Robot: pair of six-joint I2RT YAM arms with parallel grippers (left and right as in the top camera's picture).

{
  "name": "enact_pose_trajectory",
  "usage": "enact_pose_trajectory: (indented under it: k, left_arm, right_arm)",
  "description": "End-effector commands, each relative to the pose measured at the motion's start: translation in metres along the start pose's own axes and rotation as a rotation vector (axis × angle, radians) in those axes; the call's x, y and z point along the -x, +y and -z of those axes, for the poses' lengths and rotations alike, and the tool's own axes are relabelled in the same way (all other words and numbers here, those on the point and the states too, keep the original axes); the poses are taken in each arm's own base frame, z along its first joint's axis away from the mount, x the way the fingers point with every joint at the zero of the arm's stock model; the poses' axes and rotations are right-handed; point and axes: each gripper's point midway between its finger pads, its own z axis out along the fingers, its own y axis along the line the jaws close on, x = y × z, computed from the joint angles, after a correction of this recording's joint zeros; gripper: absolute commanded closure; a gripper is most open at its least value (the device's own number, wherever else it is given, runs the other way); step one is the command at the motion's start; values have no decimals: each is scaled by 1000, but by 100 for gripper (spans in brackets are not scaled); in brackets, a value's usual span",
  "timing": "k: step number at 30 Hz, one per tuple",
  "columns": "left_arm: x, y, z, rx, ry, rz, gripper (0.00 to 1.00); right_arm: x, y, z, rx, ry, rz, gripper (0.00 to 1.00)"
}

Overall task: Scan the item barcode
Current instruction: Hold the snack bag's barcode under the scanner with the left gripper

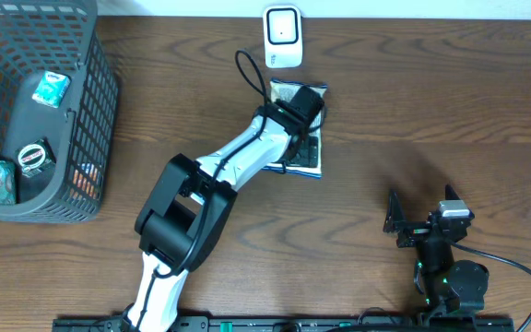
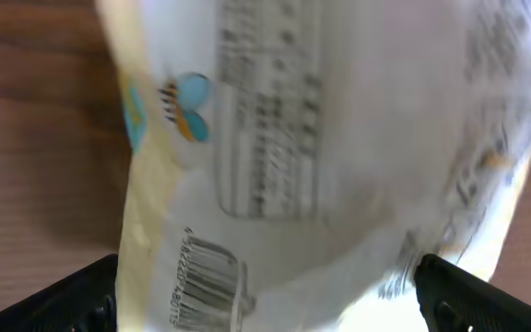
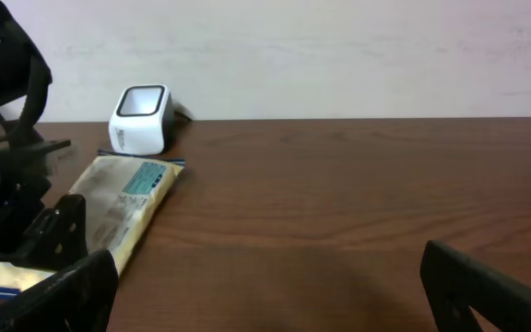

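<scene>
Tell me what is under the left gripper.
A flat packet lies on the table under the left gripper, just in front of the white scanner. The left wrist view shows its printed barcode. Overhead, the arm covers the packet's middle.

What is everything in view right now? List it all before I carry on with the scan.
white box-shaped barcode scanner: one, white, far edge of the table, centre
flat cream plastic snack packet: one, cream with blue trim, lying just in front of the scanner, printed barcode visible in the left wrist view
dark grey plastic mesh basket: one, dark grey, left end of the table
small wrapped items: at least three, teal, green and black-and-white, inside the basket
brown wooden table: one, brown, under everything
left pincer: one, black, over the packet, open, a finger on either side
right pincer: one, black, near right of the table, open, holding nothing
</scene>
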Motion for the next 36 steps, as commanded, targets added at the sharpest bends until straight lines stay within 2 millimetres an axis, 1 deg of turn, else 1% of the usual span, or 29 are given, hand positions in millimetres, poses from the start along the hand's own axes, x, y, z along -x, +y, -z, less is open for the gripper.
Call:
enact_pose_trajectory:
  k: [1,3,5,7,9,13,14,17,18,19,21,24,27,29,30,31,32,34,36]
  left_arm:
    - [-12,-15,1,-25,27,-14,2]
    - [-14,-18,4,-26,29,-21,2]
    - [-11,-21,15,-34,19,-24,2]
    - [-5,-24,30,-47,-3,-25,2]
    - [5,-26,46,-59,-49,-24,2]
    - [28,-8,74,17,-179,-11,2]
    - [34,-6,82,26,-214,-20,2]
    - [46,-13,92,-1,-274,-43,1]
    - [52,-17,94,-15,-299,-54,2]
    - [57,-20,94,-28,-319,-54,6]
    - [64,-25,92,-46,-346,-49,17]
    - [70,-30,79,-57,-361,-48,18]
    - [71,-31,57,-47,-347,-50,18]
    - [68,-30,42,-33,-326,-52,17]
    - [65,-28,33,-23,-310,-54,14]
    - [63,-27,27,-15,-298,-56,8]
    - [61,-26,20,-7,-286,-58,5]
    - [57,-24,7,7,-263,-61,4]
    - [54,-22,-1,17,-247,-65,4]
  right_arm:
    - [0,-5,0,-20,-2,-5,1]
    - [0,-5,0,-20,-2,-5,1]
    - [0,-5,0,-20,-2,-5,1]
    - [0,-5,0,-20,-2,-5,1]
    - [0,-5,0,-20,-2,-5,1]
    - [0,-5,0,-20,-2,-5,1]
    - [0,-5,0,-20,-2,-5,1]
    - [0,-5,0,-20,-2,-5,1]
    - [0,-5,0,-20,-2,-5,1]
    - [0,-5,0,-20,-2,-5,1]
    - [0,-5,0,-20,-2,-5,1]
    - [0,-5,0,-20,-2,-5,1]
    - [0,-5,0,-20,-2,-5,1]
    - [0,-5,0,-20,-2,-5,1]
    - [0,-5,0,-20,-2,-5,1]
    - [0,-5,0,-20,-2,-5,1]
    - [0,-5,0,-20,-2,-5,1]
    - [0,-5,0,-20,-2,-5,1]
    - [0,-5,0,-20,-2,-5,1]
